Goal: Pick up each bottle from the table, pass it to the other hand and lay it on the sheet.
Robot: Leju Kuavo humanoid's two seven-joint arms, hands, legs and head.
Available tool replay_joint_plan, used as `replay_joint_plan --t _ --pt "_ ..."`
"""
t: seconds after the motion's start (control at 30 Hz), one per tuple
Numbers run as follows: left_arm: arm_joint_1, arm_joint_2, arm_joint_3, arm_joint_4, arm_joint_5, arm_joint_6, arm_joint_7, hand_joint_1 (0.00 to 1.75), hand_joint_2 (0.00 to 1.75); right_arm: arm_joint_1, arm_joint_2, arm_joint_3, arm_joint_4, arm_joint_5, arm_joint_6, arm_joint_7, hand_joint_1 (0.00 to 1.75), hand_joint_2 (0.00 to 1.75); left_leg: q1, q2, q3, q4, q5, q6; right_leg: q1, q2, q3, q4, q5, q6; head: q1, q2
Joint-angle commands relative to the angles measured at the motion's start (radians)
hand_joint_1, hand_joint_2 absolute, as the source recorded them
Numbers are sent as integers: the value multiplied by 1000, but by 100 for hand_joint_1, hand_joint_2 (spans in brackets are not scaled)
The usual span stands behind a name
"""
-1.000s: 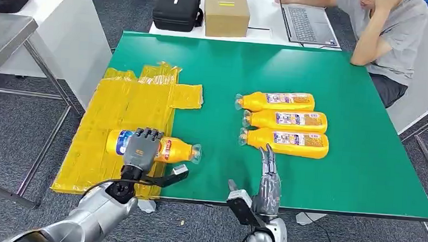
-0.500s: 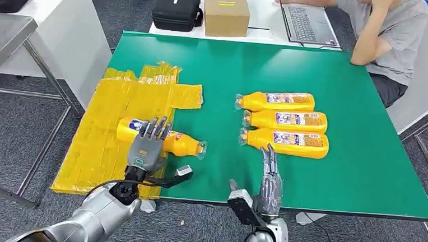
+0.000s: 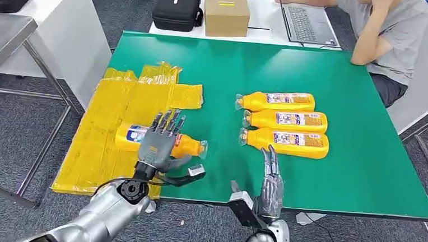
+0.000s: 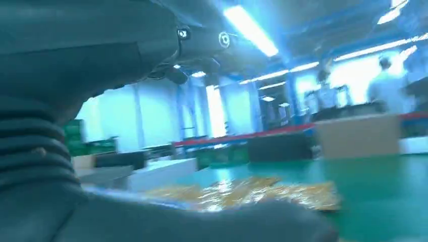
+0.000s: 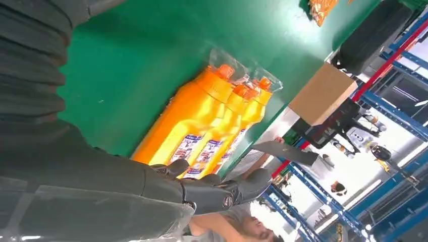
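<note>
Glossy orange plastic bottles with printed paper labels (image 3: pixel 288 120) lie on a matt green table top (image 3: pixel 365 96), beside a crinkled, shiny yellow plastic sheet (image 3: pixel 117 104); a matt brown cardboard box (image 3: pixel 225 12) sits beyond.

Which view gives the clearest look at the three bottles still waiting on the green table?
The head view: all three bottles lie side by side, whole, caps pointing toward the sheet. The right wrist view shows them close but turned, partly behind the right hand. The left wrist view faces elsewhere.

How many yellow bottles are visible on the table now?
4: three bottles lie side by side on the green table; one bottle lies on the yellow sheet, under the left hand.
</note>
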Motion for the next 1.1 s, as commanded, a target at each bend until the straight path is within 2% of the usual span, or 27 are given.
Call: replay_joint_plan --t 0.03,0.07,0.13,0.8,0.93,0.97,1.1 --pt "141 52 -17 -342 13 -202 -162 0 0 -2 -38 -5 -8 -21 0 0 0 175 0 2 4 0 -2 -1 0 1 3 0 -2 -1 0 0" --pt "141 52 -17 -342 13 -202 -162 0 0 -2 -38 -5 -8 -21 0 0 0 175 0 2 3 -1 -2 -1 0 1 2 0 -1 -1 0 0" --pt "166 63 -11 -391 58 -252 -249 0 0 -4 -42 3 -10 -29 0 0 0 175 0 1 4 -1 -2 -2 0 0 4 0 -2 -2 0 0" --pt "176 70 -5 -423 40 -251 -244 0 0 -5 -40 -4 -11 -28 0 0 0 175 0 1 2 -1 -1 -1 0 0 2 0 -1 -1 0 0" --pt "175 75 73 -500 0 -195 -209 0 0 3 -26 -19 -33 -12 0 0 0 175 0 1 3 0 -2 -2 0 0 2 1 -2 -2 0 0" --pt "169 74 90 -498 -4 -178 -198 0 175 5 -23 -16 -46 -21 0 0 0 175 0 1 2 0 -2 -2 0 0 2 1 -1 -2 0 0" --pt "126 41 198 -439 1 -16 -183 0 175 21 -4 2 -158 -30 0 0 0 175 0 1 0 1 -1 -1 0 0 0 1 -1 -1 0 0"
